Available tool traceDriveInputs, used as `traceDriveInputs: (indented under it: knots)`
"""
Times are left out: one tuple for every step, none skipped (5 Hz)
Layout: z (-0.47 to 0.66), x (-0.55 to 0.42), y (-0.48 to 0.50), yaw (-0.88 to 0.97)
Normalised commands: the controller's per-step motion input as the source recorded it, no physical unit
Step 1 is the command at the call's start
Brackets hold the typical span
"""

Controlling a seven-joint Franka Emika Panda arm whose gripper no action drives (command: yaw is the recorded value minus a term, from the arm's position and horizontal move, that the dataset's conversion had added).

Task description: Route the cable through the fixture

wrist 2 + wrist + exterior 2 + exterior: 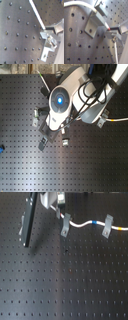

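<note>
black perforated breadboard (60, 287) fills the scene, a grid of threaded holes under everything. going from the first exterior view's left, i see the long black bar (28, 219) lying slanted, then the gripper (56, 207) at the top edge, and just below it a slanted grey clip (65, 226). the white cable (80, 225) runs from the gripper down past this clip, on through a blue band (96, 223), across a second clip (106, 226), past a yellow band (120, 228) and out at the first exterior view's right.

in the first wrist view the cable (81, 3) runs into the gripper's fingers, with a red band (108, 29) showing near them in the second. i judge the fingers nearly closed on the cable partway along, though i can't confirm the pinch.

i read this as the seating step at the clip nearest the gripper. the next move calls for a small, steady pull so the cord drops into the slot without popping out of the far clip.
</note>
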Motion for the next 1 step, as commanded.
traceDriveInputs:
  knots:
    - [0.00,0.000,0.000,0.06]
